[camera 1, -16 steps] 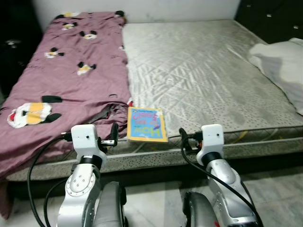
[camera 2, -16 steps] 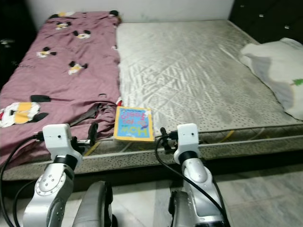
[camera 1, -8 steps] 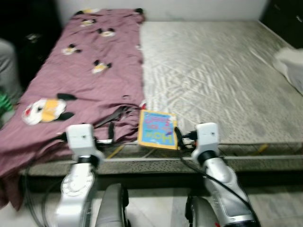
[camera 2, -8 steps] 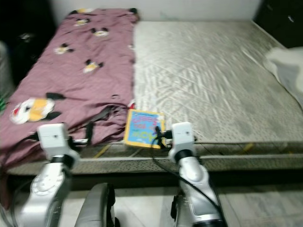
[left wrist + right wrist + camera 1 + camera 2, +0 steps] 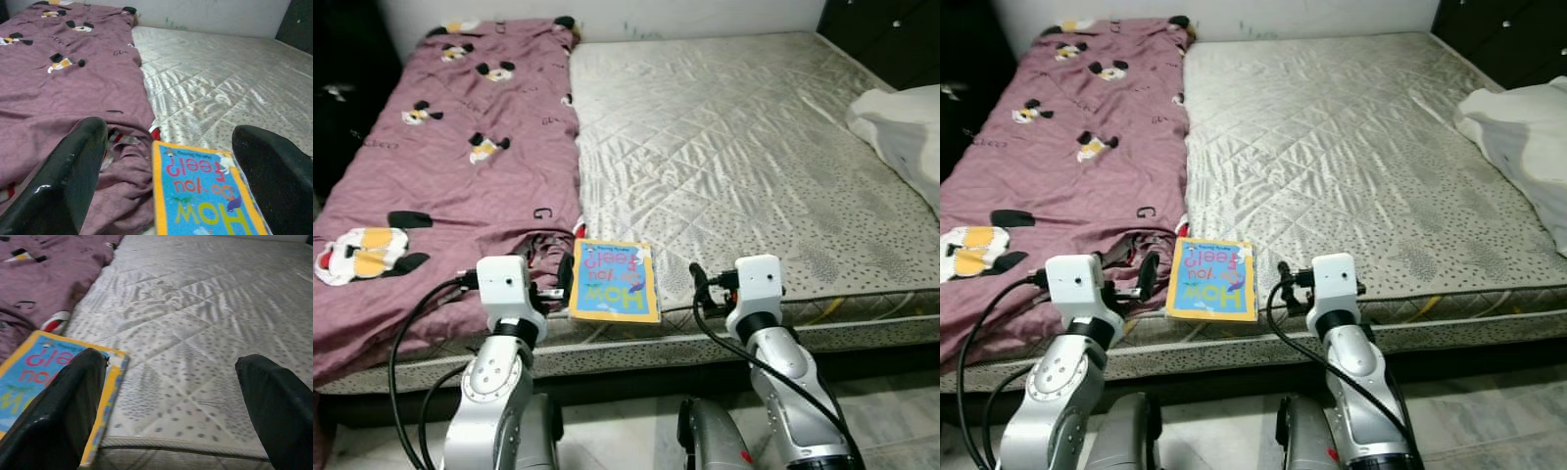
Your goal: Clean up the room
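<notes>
Since half a second ago my head view has swung back and steadied; book and bedding keep their places on the bed, and both hands remain level at the mattress edge.

Item: book (image 5: pixel 614 280), thin, blue cover with yellow border. Lies flat at the near edge of the mattress (image 5: pixel 744 157), one long side just beside the bunched hem of the maroon blanket (image 5: pixel 440 166). Long axis runs from the near edge toward the far wall; the title reads upside down from my side, so its top points toward me.

Left hand (image 5: pixel 166 171): fingers apart, book lying between and ahead of them, a little toward the right finger. I judge this the nearer arm.

Right hand (image 5: pixel 171 401): fingers apart, aimed at bare mattress; book off toward its left finger, corner just within.

Other: white pillow (image 5: pixel 901 122) at the right edge of the bed, well apart.
</notes>
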Tool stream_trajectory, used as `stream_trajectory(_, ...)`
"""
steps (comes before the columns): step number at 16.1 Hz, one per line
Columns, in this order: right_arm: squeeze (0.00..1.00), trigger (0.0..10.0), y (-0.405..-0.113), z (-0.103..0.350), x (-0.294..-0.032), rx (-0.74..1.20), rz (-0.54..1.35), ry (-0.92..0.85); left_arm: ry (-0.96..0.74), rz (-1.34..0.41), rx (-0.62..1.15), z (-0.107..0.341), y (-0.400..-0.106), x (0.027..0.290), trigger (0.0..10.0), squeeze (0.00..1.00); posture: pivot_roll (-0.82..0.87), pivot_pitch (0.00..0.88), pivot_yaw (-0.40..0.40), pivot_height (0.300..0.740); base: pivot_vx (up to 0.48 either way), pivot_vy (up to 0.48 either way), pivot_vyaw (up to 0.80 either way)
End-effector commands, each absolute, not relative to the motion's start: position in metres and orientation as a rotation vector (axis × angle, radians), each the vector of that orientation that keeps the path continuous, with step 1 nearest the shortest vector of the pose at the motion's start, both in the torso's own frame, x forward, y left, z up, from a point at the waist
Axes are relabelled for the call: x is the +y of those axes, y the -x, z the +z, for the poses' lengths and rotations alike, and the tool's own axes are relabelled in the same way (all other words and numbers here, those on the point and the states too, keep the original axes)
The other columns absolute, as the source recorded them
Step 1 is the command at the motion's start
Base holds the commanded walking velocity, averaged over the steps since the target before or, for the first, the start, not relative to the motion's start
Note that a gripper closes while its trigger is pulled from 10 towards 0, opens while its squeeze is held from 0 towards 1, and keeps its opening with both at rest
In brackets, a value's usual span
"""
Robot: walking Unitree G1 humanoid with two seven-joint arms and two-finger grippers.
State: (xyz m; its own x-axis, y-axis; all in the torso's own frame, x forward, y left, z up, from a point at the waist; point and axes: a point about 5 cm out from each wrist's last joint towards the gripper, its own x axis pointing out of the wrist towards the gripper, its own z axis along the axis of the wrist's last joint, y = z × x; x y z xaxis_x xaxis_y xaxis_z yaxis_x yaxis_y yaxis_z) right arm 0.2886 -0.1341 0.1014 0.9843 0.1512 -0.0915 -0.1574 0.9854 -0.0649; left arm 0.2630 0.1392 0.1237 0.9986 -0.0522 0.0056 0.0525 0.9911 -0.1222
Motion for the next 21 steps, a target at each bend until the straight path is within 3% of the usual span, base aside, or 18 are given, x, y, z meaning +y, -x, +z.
stream_trajectory(1, 0.00, 10.0, -0.289, 0.103, -0.128, 0.079, 0.172, 0.066, 0.116, -0.039, 0.006, 0.122, -0.261, 0.144, 10.0, 0.00, 0.03, 0.083, 0.013, 0.574, 0.262, 0.000, 0.00)
stream_trajectory(10, 0.00, 10.0, -0.289, 0.106, -0.125, 0.052, 0.184, 0.093, 0.111, -0.025, 0.013, 0.121, -0.263, 0.146, 10.0, 0.00, 0.03, 0.083, 0.013, 0.574, 0.404, 0.000, 0.00)
stream_trajectory(16, 0.00, 10.0, -0.289, 0.103, -0.126, 0.068, 0.185, 0.089, 0.098, 0.024, 0.041, 0.117, -0.263, 0.148, 10.0, 0.00, 0.03, 0.083, 0.014, 0.574, 0.000, 0.000, 0.00)
stream_trajectory(21, 0.00, 10.0, -0.289, 0.101, -0.126, 0.081, 0.193, 0.090, 0.071, 0.102, 0.056, 0.116, -0.259, 0.158, 10.0, 0.00, 0.04, 0.081, 0.010, 0.525, 0.000, 0.000, 0.00)
